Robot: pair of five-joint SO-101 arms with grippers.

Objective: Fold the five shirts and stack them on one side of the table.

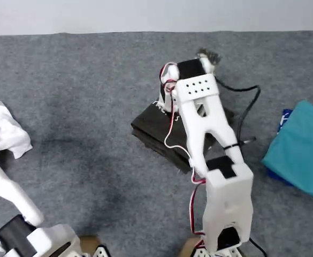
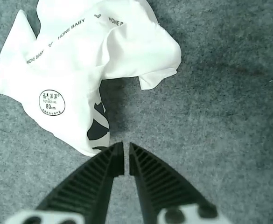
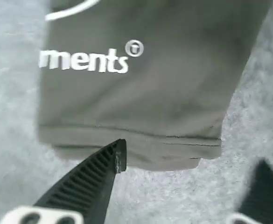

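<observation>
A folded dark shirt (image 1: 156,131) with white print lies mid-table. My right gripper (image 1: 204,58) hovers over its far side. In the right wrist view that gripper (image 3: 190,161) is open, its fingers wide apart just off the folded edge of the dark shirt (image 3: 141,88), holding nothing. A crumpled white shirt (image 1: 6,131) lies at the table's left edge. In the left wrist view my left gripper (image 2: 125,158) is shut and empty, its tips at the near hem of the white shirt (image 2: 80,60).
A teal shirt (image 1: 303,150) lies folded at the right edge on top of a blue one (image 1: 284,120). The right arm's black cable (image 1: 250,107) trails beside the dark shirt. Grey carpet (image 1: 81,80) covers the table.
</observation>
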